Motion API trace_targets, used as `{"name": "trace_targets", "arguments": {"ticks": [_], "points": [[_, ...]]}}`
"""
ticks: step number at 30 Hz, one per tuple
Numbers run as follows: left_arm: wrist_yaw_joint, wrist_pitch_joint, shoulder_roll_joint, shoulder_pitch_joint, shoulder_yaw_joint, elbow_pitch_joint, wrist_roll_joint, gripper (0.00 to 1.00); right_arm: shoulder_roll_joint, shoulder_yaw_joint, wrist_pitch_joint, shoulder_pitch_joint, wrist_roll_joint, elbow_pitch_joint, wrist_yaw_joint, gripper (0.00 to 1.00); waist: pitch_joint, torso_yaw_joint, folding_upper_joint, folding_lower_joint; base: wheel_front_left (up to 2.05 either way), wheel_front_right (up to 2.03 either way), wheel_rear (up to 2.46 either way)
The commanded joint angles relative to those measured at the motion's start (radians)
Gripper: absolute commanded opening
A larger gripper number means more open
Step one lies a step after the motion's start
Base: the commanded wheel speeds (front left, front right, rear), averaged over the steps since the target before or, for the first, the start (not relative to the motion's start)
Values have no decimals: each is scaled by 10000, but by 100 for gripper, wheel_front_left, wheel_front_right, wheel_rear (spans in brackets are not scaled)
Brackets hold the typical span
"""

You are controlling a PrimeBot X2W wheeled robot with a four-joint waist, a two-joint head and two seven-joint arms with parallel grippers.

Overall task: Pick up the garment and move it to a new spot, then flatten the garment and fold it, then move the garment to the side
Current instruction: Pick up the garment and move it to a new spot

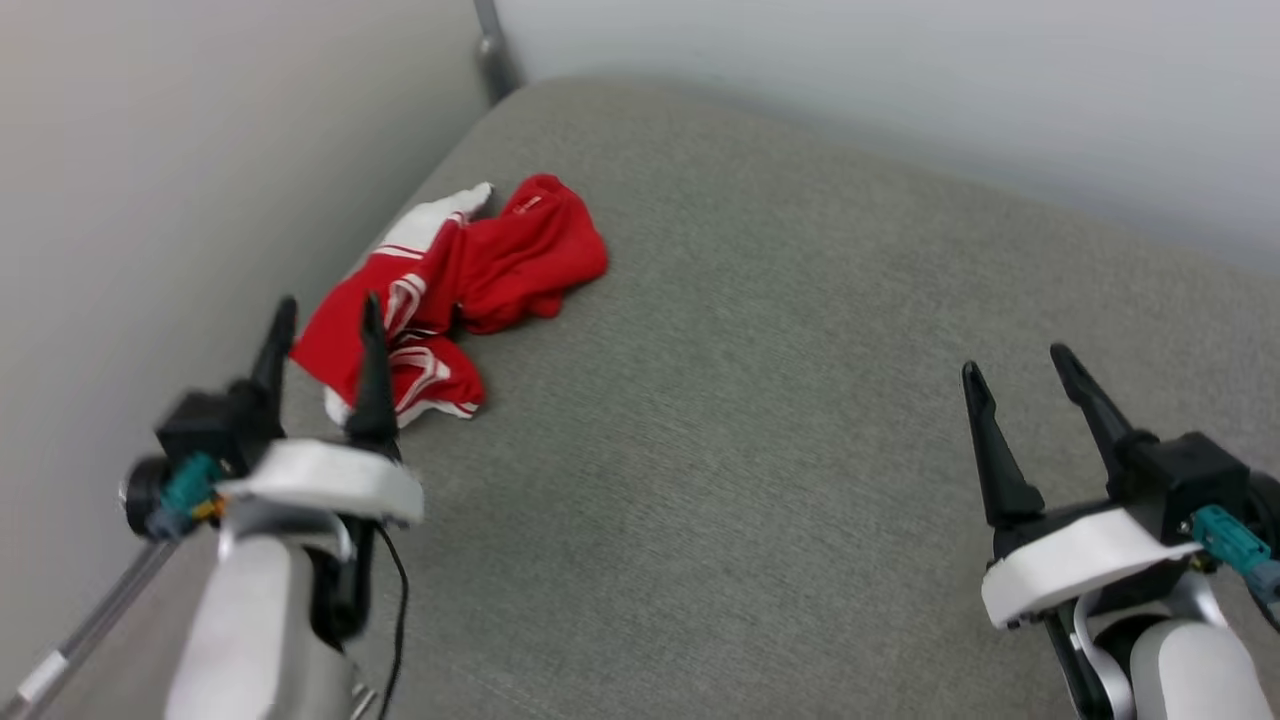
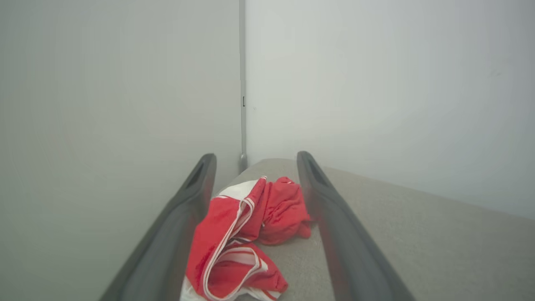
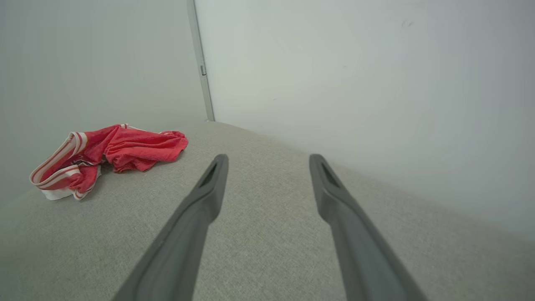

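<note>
No readable text, number or label anywhere.

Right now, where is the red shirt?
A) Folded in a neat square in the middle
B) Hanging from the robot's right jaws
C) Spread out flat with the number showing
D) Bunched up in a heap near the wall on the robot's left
D: the garment lies crumpled in a heap on the grey surface, close to the wall on the robot's left.
</note>
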Motion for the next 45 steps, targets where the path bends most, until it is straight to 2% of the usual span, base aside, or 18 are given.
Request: {"name": "trace_targets", "arguments": {"ticks": [1,7,13,18,24,30,35,37,38,39,45], "points": [[-105,139,157,-587,105,188,-176,100,-5,19,61,-239,-118,-130,-7,100,649,-597,0,0,0,0,0],[-395,1558,1139,-2739,488,724,-869,100,-8,-9,175,-815,-392,-432,-7,100,1863,-1489,0,0,0,0,0],[-575,3951,2423,-4231,795,1505,-1729,100,-6,-21,20,-1314,-423,-416,-7,100,2903,-2235,0,0,0,0,0],[-634,6132,3362,-4715,766,2508,-2315,100,-5,3,-182,-1603,-316,-231,-5,100,3459,-2646,0,0,0,0,0],[-659,8364,4186,-4604,835,3741,-2921,100,-3,96,-425,-1922,-263,30,-7,100,3809,-3029,0,0,0,0,0],[-431,9641,4275,-4279,1067,4617,-3414,100,-3,100,-541,-2097,-271,197,-5,100,4051,-3201,0,0,0,0,0],[-9,10296,3776,-4034,1246,5203,-3847,100,-5,68,-538,-2139,-316,194,-7,100,4130,-3238,0,0,0,0,0],[44,10396,3679,-3999,1232,5257,-3914,43,-5,47,-455,-2165,-363,210,-5,100,4129,-3231,0,0,0,0,0],[61,10324,3662,-3988,1240,5242,-3932,19,-5,42,-440,-2182,-363,204,-7,100,4116,-3225,0,0,0,0,0],[83,10222,3656,-3992,1250,5209,-3938,0,-5,35,-409,-2181,-369,186,-7,100,4091,-3214,0,0,0,0,0],[221,9348,3972,-4315,1232,4789,-3601,0,-3,-31,-336,-2026,-371,186,-7,100,3801,-3099,0,0,0,0,0]]}}
